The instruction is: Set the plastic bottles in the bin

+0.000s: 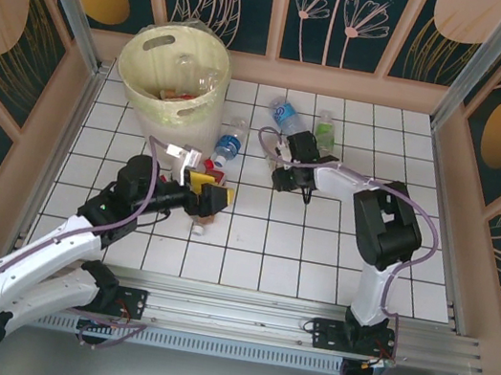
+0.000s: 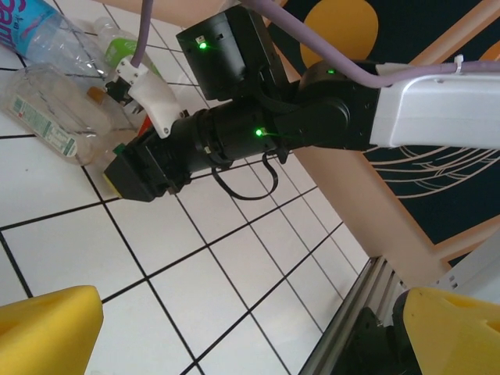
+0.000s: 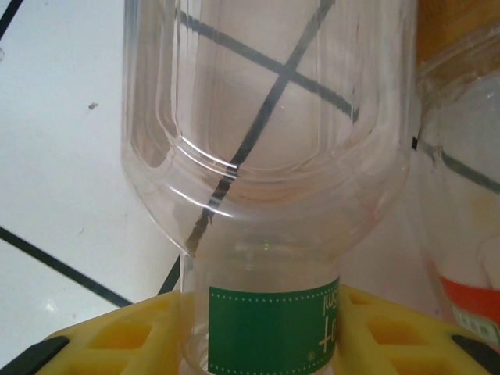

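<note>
A few plastic bottles (image 1: 186, 67) lie in the bin (image 1: 130, 55), but we see several more on the table (image 1: 252, 236), where our right gripper (image 3: 262, 344) pinches a green-label bottle (image 3: 269, 324) and the left gripper (image 1: 211, 190) stands spread, empty.

Cream bin (image 1: 168, 115) upright far-left, clear bottles (image 1: 229, 141) lying beside

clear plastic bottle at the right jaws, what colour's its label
Green with white print, on the clear plastic bottle; right wrist view best.

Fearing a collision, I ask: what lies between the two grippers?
Bare tiles alone lie between the left gripper and the right gripper; the left wrist view shows it.
</note>
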You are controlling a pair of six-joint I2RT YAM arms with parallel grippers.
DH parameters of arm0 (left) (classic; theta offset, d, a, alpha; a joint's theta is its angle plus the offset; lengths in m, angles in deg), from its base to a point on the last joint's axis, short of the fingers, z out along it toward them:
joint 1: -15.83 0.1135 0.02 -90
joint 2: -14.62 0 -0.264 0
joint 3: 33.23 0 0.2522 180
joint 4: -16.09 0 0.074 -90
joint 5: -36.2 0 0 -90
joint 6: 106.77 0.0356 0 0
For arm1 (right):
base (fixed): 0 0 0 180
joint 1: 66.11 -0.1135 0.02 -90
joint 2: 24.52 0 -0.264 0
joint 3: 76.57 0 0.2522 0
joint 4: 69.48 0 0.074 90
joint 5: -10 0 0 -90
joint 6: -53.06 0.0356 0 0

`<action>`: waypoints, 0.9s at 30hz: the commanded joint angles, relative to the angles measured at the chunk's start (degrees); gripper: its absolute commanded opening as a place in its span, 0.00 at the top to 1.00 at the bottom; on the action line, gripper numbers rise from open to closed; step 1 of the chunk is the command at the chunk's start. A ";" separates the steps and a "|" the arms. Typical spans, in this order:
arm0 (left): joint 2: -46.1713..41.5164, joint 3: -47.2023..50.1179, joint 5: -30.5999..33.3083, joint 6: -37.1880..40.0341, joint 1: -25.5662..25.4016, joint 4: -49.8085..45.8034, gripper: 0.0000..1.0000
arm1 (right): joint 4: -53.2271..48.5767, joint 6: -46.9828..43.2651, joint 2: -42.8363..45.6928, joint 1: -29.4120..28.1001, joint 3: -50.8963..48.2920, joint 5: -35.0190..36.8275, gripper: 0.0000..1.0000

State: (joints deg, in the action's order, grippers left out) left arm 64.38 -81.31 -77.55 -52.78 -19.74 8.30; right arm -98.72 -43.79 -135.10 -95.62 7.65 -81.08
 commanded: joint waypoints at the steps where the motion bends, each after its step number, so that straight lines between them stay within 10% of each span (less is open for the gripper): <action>1: 0.63 1.64 -0.03 -3.69 -0.75 7.63 0.01 | 1.59 2.45 5.06 -0.63 -3.68 -0.08 0.58; 16: 15.25 3.99 11.94 -24.10 -6.58 24.54 0.04 | 10.62 13.31 32.71 -5.46 -22.52 -9.89 0.59; 27: 23.06 -2.14 11.63 -25.29 -6.65 24.49 0.01 | 8.97 17.77 44.98 -12.00 -28.83 -15.95 0.59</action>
State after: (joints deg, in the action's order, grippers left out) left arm 86.04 -81.88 -66.55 -76.71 -26.13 29.72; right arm -89.96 -27.99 -92.98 -106.60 -20.09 -93.67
